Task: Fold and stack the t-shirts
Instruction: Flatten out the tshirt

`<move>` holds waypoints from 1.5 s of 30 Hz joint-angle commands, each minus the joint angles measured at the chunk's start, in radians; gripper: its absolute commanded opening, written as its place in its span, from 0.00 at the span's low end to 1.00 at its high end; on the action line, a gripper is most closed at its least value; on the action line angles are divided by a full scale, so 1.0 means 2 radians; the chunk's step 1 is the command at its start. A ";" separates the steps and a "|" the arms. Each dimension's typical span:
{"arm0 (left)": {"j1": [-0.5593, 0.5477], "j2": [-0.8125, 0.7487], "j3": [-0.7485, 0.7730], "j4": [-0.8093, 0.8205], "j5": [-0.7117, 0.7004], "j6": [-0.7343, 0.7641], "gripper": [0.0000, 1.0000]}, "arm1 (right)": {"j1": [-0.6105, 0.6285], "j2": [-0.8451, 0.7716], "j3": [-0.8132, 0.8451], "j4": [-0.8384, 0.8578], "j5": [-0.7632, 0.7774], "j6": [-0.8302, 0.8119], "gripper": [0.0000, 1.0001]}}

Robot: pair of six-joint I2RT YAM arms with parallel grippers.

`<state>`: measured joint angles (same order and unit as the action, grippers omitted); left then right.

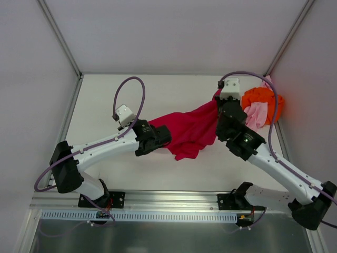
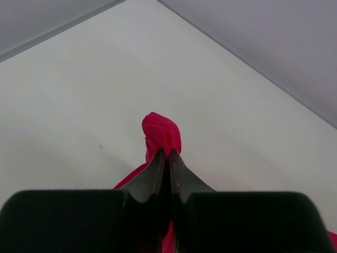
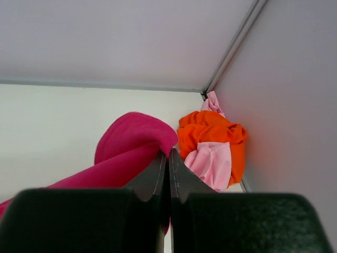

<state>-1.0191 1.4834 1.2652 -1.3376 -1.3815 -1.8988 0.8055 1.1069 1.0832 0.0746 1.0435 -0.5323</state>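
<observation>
The crimson t-shirt (image 1: 189, 132) stretches between both arms over the table's middle. My left gripper (image 2: 167, 153) is shut on its left end, and a red bunch (image 2: 160, 132) pokes out past the tips. At the shirt's right end my right gripper (image 3: 168, 153) is shut on a fold of the crimson cloth (image 3: 131, 139). The orange t-shirt (image 1: 263, 100) and the pale pink t-shirt (image 1: 257, 115) lie crumpled together in the far right corner; the right wrist view shows orange cloth (image 3: 210, 132) and pink cloth (image 3: 210, 163) just beyond my right fingertips.
White walls enclose the table (image 1: 105, 89) at the back and on both sides, with a metal post (image 3: 231, 47) in the far right corner. A metal rail (image 1: 168, 203) runs along the near edge by the arm bases. Purple cables (image 1: 134, 84) loop above both wrists.
</observation>
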 commanded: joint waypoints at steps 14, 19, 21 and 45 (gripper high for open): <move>0.006 -0.006 -0.004 -0.087 -0.032 -0.026 0.00 | -0.041 0.029 0.036 -0.075 -0.035 0.055 0.93; 0.006 -0.012 -0.008 -0.088 -0.032 -0.024 0.00 | -0.136 0.225 0.257 -0.374 -0.232 0.202 0.87; 0.006 -0.010 -0.009 -0.088 -0.032 -0.025 0.00 | -0.159 0.312 0.312 -0.434 -0.269 0.220 0.88; 0.003 0.012 -0.020 -0.087 -0.016 -0.044 0.00 | -0.255 0.289 0.062 -0.293 -0.482 0.334 0.81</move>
<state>-1.0191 1.5017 1.2324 -1.3407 -1.3800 -1.9308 0.2882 1.6451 1.2037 -0.5278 0.1055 0.1402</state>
